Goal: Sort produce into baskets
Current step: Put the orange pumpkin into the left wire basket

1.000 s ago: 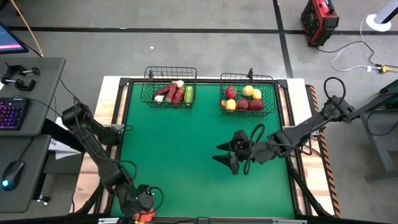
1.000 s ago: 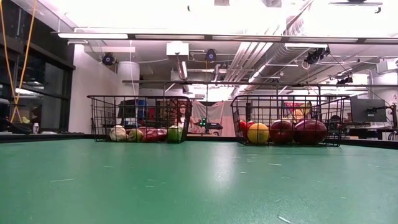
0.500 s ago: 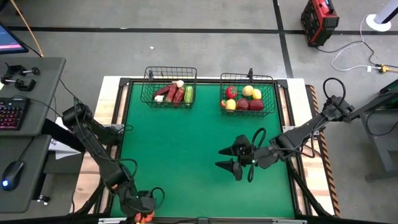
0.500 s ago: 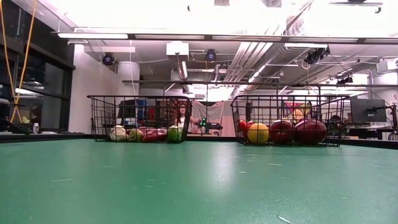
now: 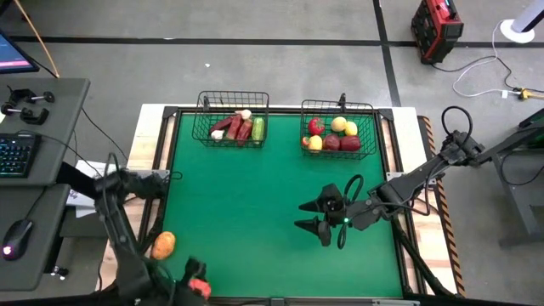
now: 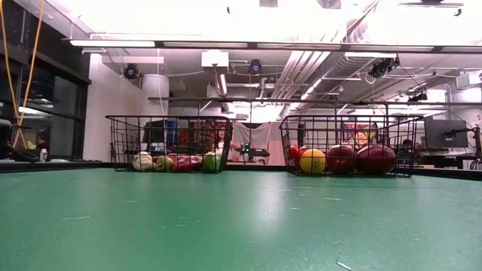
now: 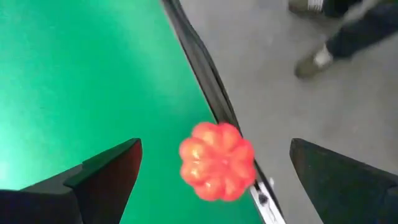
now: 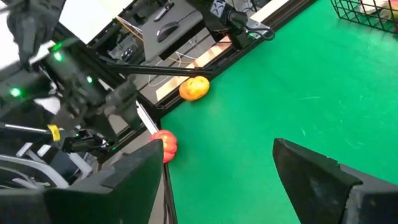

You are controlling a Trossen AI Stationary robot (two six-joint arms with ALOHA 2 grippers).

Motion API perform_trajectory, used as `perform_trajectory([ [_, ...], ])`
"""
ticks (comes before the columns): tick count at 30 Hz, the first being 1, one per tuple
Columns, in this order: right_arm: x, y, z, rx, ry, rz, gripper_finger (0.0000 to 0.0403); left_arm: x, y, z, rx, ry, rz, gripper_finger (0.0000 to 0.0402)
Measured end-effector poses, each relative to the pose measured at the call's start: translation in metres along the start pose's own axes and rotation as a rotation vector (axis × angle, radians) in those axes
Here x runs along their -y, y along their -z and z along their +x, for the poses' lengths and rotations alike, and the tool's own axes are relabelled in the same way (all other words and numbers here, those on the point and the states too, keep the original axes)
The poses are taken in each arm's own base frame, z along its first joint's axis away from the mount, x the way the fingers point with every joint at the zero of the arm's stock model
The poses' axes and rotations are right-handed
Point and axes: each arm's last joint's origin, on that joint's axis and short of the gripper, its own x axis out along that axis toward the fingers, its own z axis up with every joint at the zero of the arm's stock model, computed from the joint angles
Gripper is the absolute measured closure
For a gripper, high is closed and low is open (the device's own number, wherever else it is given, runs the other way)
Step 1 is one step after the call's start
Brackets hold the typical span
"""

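Poised with fingers apart above the red tomato (image 7: 217, 161) at the table's rim, left gripper (image 7: 214, 171) readied for a grasp (right gripper (image 5: 316, 216) waiting open mid-table, baskets (image 5: 230, 121) beyond).

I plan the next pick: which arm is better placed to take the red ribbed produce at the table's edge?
Left. Its open gripper hangs right over the red ribbed produce; the right gripper is mid-table, far off.

I'm working in a robotics lab: bare ceiling ducts (image 6: 331, 64) and strip lights (image 6: 158, 44) overhead, a grey concrete floor (image 5: 255, 59) marked with tape lines, a side desk (image 5: 38, 183) carrying a lit keyboard (image 5: 17, 155) and mouse (image 5: 15, 247), loose cables (image 5: 484, 72), and a green-topped surface (image 5: 255, 212).
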Motion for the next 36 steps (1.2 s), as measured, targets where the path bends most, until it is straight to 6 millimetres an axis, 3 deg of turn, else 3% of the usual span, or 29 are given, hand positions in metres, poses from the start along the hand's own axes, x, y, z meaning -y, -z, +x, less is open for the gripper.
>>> perform_trajectory([
  [7,0.002,0.002,0.000,-0.017,0.021,-0.016,0.0107,0.022,0.006,0.040,-0.163,0.080,-0.027,0.0002],
  [12,0.004,0.003,0.000,-0.029,0.036,-0.027,0.0107,0.027,0.009,0.055,-0.239,0.104,-0.057,0.0002],
  [21,0.004,0.003,0.000,-0.027,0.040,-0.028,0.0107,0.025,0.009,0.056,-0.166,-0.002,-0.039,0.0002],
  [29,0.004,0.003,0.000,-0.026,0.042,-0.030,0.0107,0.028,0.030,0.070,-0.244,-0.020,-0.026,0.0002],
  [36,0.005,0.003,0.000,-0.012,0.066,-0.050,0.0107,0.027,0.033,0.078,-0.226,-0.029,-0.083,0.0002],
])
